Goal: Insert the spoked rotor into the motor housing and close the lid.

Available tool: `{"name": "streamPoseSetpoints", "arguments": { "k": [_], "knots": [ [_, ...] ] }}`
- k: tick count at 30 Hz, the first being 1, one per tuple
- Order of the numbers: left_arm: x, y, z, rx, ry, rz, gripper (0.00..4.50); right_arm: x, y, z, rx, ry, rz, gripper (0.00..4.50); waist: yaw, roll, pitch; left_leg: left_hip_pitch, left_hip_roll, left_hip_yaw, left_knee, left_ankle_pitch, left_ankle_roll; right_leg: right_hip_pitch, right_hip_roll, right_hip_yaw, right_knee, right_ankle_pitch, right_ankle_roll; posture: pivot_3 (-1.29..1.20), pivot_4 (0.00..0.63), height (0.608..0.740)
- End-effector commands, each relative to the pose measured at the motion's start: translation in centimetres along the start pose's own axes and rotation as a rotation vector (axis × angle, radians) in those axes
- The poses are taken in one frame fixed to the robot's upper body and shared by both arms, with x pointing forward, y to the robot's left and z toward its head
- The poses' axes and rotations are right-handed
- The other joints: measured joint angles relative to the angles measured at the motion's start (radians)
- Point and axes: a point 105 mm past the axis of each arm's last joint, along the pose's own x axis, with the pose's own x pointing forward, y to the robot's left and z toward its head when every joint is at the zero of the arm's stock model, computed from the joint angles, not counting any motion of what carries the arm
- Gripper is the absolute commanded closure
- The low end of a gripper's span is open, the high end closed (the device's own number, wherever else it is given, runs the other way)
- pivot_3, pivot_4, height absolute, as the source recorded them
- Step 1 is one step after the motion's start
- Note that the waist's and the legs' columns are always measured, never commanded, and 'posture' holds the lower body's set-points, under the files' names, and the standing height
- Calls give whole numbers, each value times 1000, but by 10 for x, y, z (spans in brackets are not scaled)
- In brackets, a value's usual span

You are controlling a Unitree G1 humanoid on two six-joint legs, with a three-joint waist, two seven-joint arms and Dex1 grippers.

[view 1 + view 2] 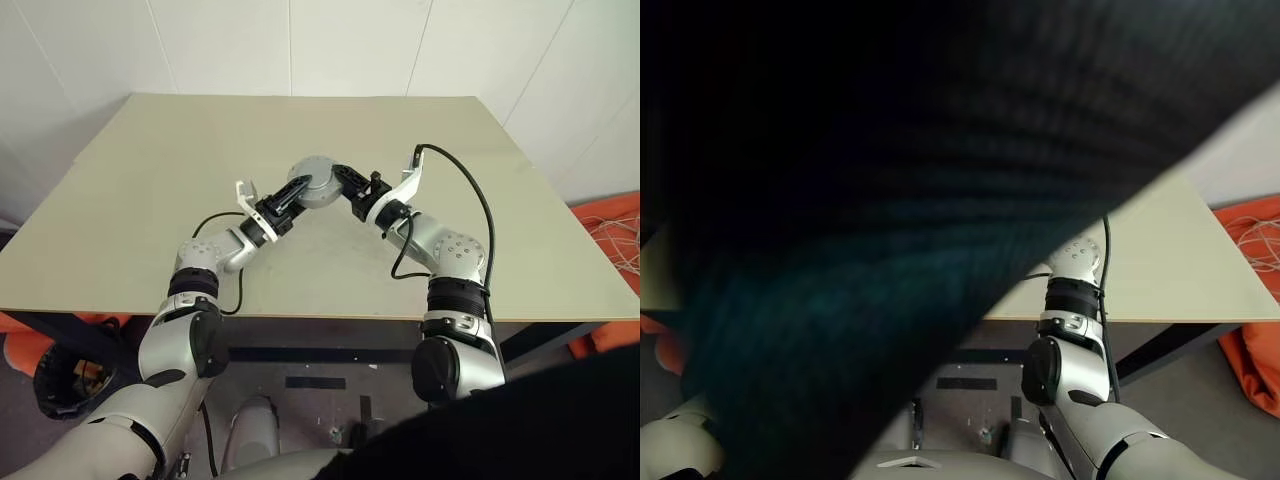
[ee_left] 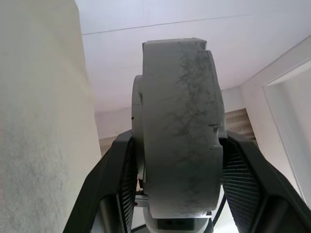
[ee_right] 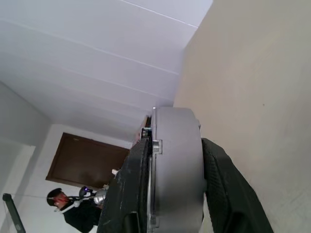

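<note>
Left eye view showed both grippers, left (image 1: 291, 196) and right (image 1: 345, 186), pinching the round silver metal motor housing (image 1: 316, 180) at frame centre above the beige table (image 1: 150, 200); uneven release might drop it.

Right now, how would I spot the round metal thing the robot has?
Find the big beige table. Above its middle, the left gripper and right gripper meet around a round, thick, silver-grey metal assembly. It's the only object there, off the tabletop.
</note>
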Motion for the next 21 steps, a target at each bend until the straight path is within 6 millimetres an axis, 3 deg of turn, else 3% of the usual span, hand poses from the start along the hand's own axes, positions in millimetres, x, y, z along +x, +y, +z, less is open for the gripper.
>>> {"name": "streamPoseSetpoints", "arguments": {
  "k": [1,11,15,18,21],
  "knots": [
    [13,-29,6,66,13,-102,2433,3,15,9,-77,-51,21,1379,0,0,0,0,0,0,0,0,0,0,0,0,0,0,0,0,0,740],
    [9,-29,10,128,-3,-91,2433,-2,-8,36,-252,-209,-127,1379,-1,0,0,-1,0,0,2,0,0,0,0,0,1,0,0,0,0,740],
    [-2,-27,35,294,-98,-6,2433,-5,-11,45,-248,-243,-146,1379,-3,0,0,0,0,0,2,0,0,0,0,0,2,0,0,0,0,740],
    [-21,-22,67,383,-237,92,2433,-8,-13,49,-249,-253,-150,1379,-5,0,0,0,2,0,3,0,0,0,2,0,3,0,0,0,0,740],
    [-36,-21,84,427,-309,146,2433,-9,-15,51,-249,-254,-155,1379,-4,0,0,0,2,-1,3,0,0,0,2,0,3,0,0,0,0,740]
  ]
}}
